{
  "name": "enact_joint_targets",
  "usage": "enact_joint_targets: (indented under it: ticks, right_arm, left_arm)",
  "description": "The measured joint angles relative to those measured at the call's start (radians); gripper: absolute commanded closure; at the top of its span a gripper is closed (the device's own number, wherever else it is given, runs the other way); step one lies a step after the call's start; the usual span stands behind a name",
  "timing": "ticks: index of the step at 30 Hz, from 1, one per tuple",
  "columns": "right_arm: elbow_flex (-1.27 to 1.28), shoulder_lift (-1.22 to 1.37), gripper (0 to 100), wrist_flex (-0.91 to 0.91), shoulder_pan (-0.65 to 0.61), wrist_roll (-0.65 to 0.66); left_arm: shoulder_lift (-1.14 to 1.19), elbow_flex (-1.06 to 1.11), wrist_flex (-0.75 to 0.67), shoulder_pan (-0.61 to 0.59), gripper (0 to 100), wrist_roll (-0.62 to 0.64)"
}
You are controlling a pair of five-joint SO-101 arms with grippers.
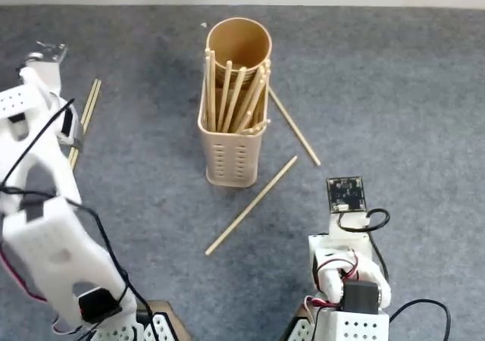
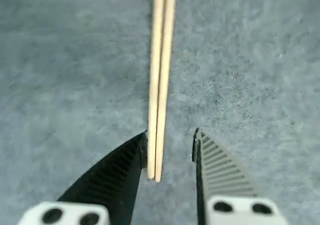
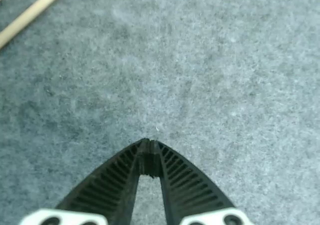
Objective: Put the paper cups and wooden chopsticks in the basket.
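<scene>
A beige slotted basket (image 1: 231, 157) stands mid-table holding a brown paper cup (image 1: 239, 42) and several wooden chopsticks (image 1: 236, 98). One loose chopstick (image 1: 251, 204) lies in front of the basket, and another (image 1: 295, 129) lies to its right. A pair of chopsticks (image 1: 86, 117) (image 2: 160, 75) lies at the far left. My left gripper (image 2: 170, 134) is open above the carpet, with the pair's end between its fingers, close to the black one (image 2: 131, 157). My right gripper (image 3: 150, 142) is shut on nothing over bare carpet, and a chopstick (image 3: 31, 12) lies farther off.
Grey carpet (image 1: 394, 91) covers the table. The left arm (image 1: 38, 136) stretches along the left side. The right arm (image 1: 348, 273) is folded at the front right, close to its base.
</scene>
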Motion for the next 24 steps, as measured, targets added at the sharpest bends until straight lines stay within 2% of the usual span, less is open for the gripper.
enact_joint_targets:
  ticks: [9,13,18,24]
  right_arm:
    - [0.000,0.000,99.2,0.000,0.000,0.000]
    - [0.000,0.000,99.2,0.000,0.000,0.000]
    - [0.000,0.000,99.2,0.000,0.000,0.000]
    - [0.000,0.000,99.2,0.000,0.000,0.000]
  left_arm:
    - [0.417,-0.468,0.183,0.000,83,-0.071]
    - [0.531,-0.643,0.199,-0.023,83,-0.071]
    - [0.595,-0.712,0.204,-0.040,84,-0.074]
    - [0.638,-0.723,0.207,-0.034,99,-0.075]
